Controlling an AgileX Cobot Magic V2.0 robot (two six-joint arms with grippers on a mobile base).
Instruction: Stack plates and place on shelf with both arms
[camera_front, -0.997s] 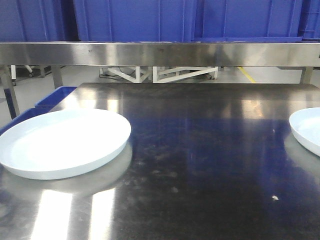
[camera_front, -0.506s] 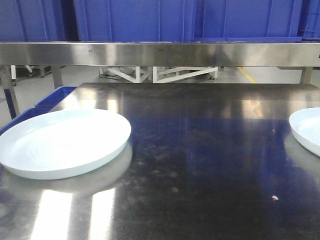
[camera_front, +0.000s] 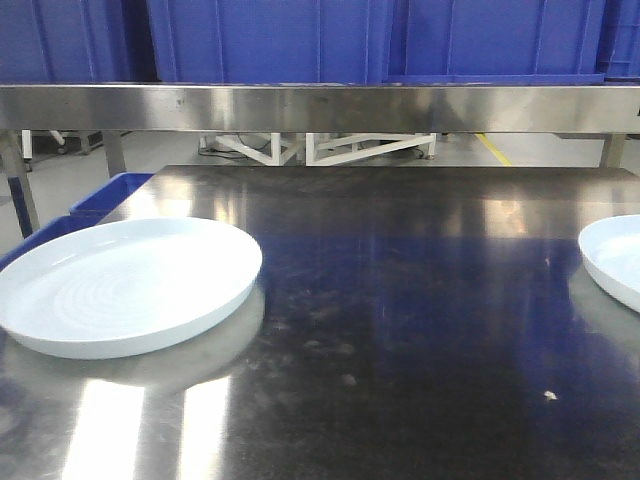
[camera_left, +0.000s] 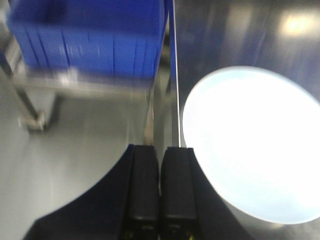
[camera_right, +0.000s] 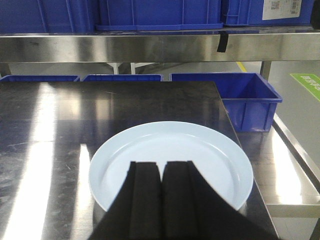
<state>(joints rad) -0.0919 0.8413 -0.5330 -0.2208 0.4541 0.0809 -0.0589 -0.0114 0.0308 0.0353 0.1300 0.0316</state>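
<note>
Now L plate (camera_front: 125, 285) + R plate (camera_front: 615, 262), 2 total, well apart.

Left gripper (camera_left: 160, 149) and right gripper (camera_right: 161, 164), each with black jaws drawn fully together, side by side.

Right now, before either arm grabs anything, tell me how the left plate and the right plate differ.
The left plate sits at the tabletop's left side. The right plate sits far right, cut off by the front view's edge. The left gripper hangs beside the left plate's rim, while the right gripper lines up with the right plate's middle. Both plates are round, pale blue-white, empty, lying flat and not yet stacked.
</note>
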